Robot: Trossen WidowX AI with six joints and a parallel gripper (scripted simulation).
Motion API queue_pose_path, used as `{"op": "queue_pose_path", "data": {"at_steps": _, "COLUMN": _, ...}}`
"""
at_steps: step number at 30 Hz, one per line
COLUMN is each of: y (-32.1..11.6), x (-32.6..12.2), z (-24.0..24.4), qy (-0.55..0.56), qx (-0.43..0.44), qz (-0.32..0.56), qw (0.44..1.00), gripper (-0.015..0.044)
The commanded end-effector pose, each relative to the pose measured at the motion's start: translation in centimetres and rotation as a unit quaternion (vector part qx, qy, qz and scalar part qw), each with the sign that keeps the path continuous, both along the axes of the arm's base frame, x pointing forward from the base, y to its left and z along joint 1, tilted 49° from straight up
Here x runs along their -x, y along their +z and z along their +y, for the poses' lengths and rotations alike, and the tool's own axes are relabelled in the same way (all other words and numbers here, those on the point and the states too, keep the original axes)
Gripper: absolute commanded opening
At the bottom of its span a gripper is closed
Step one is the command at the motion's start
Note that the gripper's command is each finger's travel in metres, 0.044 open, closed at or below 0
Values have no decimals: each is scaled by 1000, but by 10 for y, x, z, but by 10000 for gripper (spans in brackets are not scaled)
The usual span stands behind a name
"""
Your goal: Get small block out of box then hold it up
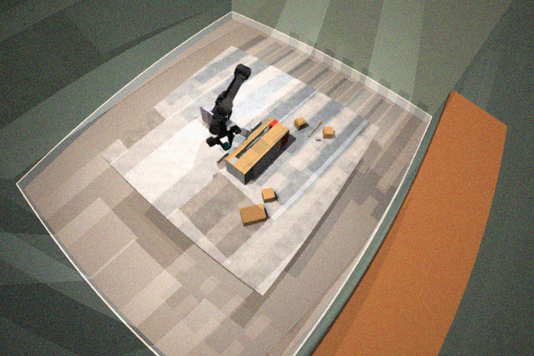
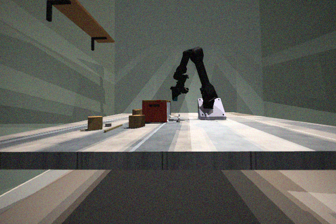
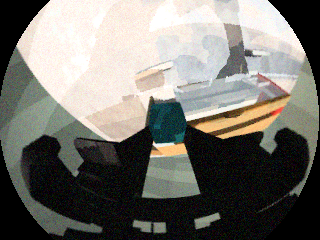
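A small teal block point(image 1: 227, 145) point(image 2: 175, 98) point(image 3: 167, 122) is held between the fingertips of my gripper point(image 1: 225, 144) point(image 2: 175, 97) point(image 3: 167, 127), which is shut on it. The block is in the air above the table, outside the box. The box point(image 1: 264, 145) point(image 2: 154, 112) point(image 3: 235, 122) stands upright, with an orange-brown top, a red end and a clear front that faces the arm. In the exterior view the block is at about the height of the box top, a little to its right. The shelf inside is hard to make out.
Wooden blocks point(image 1: 253, 214) point(image 1: 269, 194) point(image 1: 300, 122) point(image 1: 328, 132) stand around the box. A thin stick point(image 1: 314, 128) point(image 2: 113, 128) and a small grey piece point(image 1: 318, 139) point(image 2: 108, 125) lie beyond its red end. Another thin strip point(image 1: 222, 157) lies near its grey end.
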State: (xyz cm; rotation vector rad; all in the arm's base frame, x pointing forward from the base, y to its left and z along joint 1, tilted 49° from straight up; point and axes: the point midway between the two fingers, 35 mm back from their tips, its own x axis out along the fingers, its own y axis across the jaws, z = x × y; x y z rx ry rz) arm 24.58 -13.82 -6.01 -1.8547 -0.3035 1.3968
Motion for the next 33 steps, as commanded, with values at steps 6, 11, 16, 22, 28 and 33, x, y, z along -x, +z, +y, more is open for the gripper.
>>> {"op": "queue_pose_path", "data": {"at_steps": 6, "y": 36, "x": 3, "z": -5, "qy": -64, "qx": 9, "qz": 43, "qw": 997, "gripper": 0}}
{"op": "queue_pose_path", "data": {"at_steps": 11, "y": 41, "x": 3, "z": -6, "qy": -75, "qx": 10, "qz": 49, "qw": 996, "gripper": 0}}
{"op": "queue_pose_path", "data": {"at_steps": 16, "y": 41, "x": 3, "z": -6, "qy": -75, "qx": 10, "qz": 49, "qw": 996, "gripper": 0}}
{"op": "queue_pose_path", "data": {"at_steps": 22, "y": 41, "x": 3, "z": -6, "qy": -75, "qx": 10, "qz": 49, "qw": 996, "gripper": 0}}
{"op": "queue_pose_path", "data": {"at_steps": 28, "y": 41, "x": 3, "z": -6, "qy": -75, "qx": 10, "qz": 49, "qw": 996, "gripper": 0}}
{"op": "queue_pose_path", "data": {"at_steps": 33, "y": 41, "x": 3, "z": -6, "qy": -75, "qx": 10, "qz": 49, "qw": 996, "gripper": 0}}
